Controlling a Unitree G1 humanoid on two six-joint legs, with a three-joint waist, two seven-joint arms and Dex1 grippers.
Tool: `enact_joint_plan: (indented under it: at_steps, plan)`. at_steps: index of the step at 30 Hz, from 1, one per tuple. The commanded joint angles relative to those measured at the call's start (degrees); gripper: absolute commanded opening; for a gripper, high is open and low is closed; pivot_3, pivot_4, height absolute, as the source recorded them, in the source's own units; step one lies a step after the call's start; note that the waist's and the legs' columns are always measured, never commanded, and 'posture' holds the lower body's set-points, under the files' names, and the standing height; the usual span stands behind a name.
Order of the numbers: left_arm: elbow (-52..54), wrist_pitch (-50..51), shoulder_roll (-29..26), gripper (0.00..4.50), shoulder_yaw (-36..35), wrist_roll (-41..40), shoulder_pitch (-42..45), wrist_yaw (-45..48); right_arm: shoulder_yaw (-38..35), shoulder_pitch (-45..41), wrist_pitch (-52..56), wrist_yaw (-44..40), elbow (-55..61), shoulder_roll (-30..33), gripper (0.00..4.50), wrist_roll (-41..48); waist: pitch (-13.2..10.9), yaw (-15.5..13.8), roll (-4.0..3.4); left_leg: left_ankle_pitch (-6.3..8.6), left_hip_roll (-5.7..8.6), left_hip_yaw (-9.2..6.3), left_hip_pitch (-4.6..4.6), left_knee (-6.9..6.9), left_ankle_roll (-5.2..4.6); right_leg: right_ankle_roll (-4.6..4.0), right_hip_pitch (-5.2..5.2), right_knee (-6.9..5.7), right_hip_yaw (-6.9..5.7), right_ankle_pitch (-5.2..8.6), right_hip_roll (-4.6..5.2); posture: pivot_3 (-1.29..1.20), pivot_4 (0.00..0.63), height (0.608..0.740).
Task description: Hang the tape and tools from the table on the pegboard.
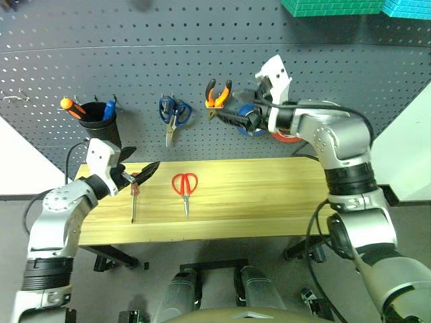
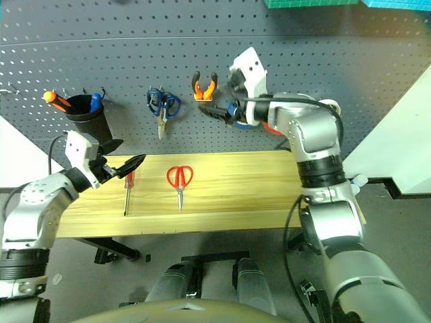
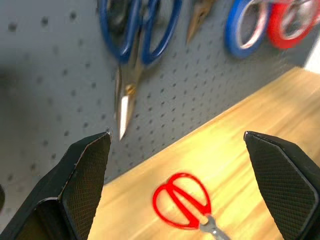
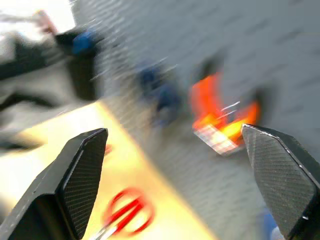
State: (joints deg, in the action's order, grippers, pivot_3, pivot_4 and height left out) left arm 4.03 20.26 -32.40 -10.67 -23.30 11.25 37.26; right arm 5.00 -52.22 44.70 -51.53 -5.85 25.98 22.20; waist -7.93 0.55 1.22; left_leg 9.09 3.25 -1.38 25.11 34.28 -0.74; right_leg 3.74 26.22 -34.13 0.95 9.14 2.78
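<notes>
The orange-and-black pliers (image 1: 217, 94) hang on the dark grey pegboard (image 1: 350, 74). My right gripper (image 1: 229, 111) stands open just below and right of them, holding nothing. The red tape (image 1: 284, 137) hangs behind that wrist, partly hidden. On the wooden table (image 1: 269, 195) lie the red scissors (image 1: 184, 184) and, to their left, the red-handled screwdriver (image 1: 134, 199). My left gripper (image 1: 138, 161) is open and empty above the screwdriver's handle end; in the left wrist view the red scissors (image 3: 182, 202) lie between its fingers, farther off.
Blue scissors (image 1: 174, 111) and a blue roll (image 1: 252, 128) also hang on the board. A black cup (image 1: 97, 120) with an orange-handled screwdriver (image 1: 69, 105) hangs at the left. Green and teal bins (image 1: 330, 7) sit above the board.
</notes>
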Motion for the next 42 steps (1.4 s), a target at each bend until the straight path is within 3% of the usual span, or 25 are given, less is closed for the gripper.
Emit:
enact_joint_plan:
  at_steps: [1, 3, 8, 17, 22, 30, 42]
  plan:
    - [3.5, 3.5, 2.4, 4.47, 0.4, 0.7, 1.3, -5.6, 0.6, 0.8, 0.9, -5.6, 5.5, 2.5, 4.49, 3.2, 0.0, 0.1, 0.01, 0.01, 0.00, 0.00, 0.00, 0.05, -0.01, 0.00, -0.02, 0.00, 0.00, 0.00, 0.01, 0.03, 0.111, 0.731]
    - [4.3, 6.8, 4.9, 4.47, 1.8, 1.3, 2.0, -9.3, 2.4, 3.8, -1.0, -8.9, 5.9, 3.6, 4.49, 3.1, 0.0, 0.0, 0.03, 0.07, -0.01, 0.00, 0.01, 0.10, 0.07, -0.01, -0.05, 0.00, -0.01, 0.00, 0.01, 0.02, 0.123, 0.731]
    - [2.5, 14.1, 10.7, 4.47, 4.6, 4.6, 4.5, -18.7, 4.9, 9.1, -17.3, -13.2, 0.6, 2.8, 4.49, -1.9, -0.1, -0.1, 0.01, 0.13, -0.04, -0.03, -0.05, 0.28, -0.02, -0.04, -0.30, 0.10, -0.07, 0.04, 0.01, 0.03, 0.147, 0.731]
    - [-5.5, 20.4, 18.4, 4.47, 11.4, 14.1, 11.0, -30.0, 7.4, 6.0, -24.3, -22.8, -15.4, 4.1, 4.49, -5.8, -0.7, -0.9, 0.00, 0.31, -0.08, -0.09, -0.04, 0.81, -0.22, -0.08, -0.55, 0.08, -0.15, 0.11, -0.03, 0.02, 0.197, 0.731]
    - [-4.7, 26.2, 24.5, 4.47, 10.3, 15.4, 11.2, -36.5, 5.5, 3.2, -29.3, -26.1, -24.1, 3.9, 4.49, -6.2, -2.7, -1.2, 0.07, 0.32, -0.09, -0.09, -0.03, 0.90, -0.23, -0.08, -0.58, 0.08, -0.10, 0.12, 0.01, 0.00, 0.248, 0.731]
    - [-1.6, 30.0, 27.4, 4.47, 12.1, 18.5, 10.0, -39.9, 6.5, 4.3, -42.8, -28.6, -30.3, 4.0, 4.49, -10.6, -5.9, -1.1, 0.17, 0.32, -0.10, -0.11, 0.09, 0.99, -0.24, -0.09, -0.54, 0.06, -0.10, 0.12, 0.07, 0.00, 0.317, 0.731]
    - [-2.3, 40.1, 34.6, 4.47, 8.1, 19.5, 12.8, -46.0, 5.9, 2.9, -46.5, -29.9, -35.7, 4.6, 4.49, -13.8, -10.8, -0.8, 0.32, 0.31, -0.11, -0.10, 0.41, 1.16, -0.27, -0.05, -0.33, 0.02, -0.17, 0.13, 0.15, -0.01, 0.407, 0.731]
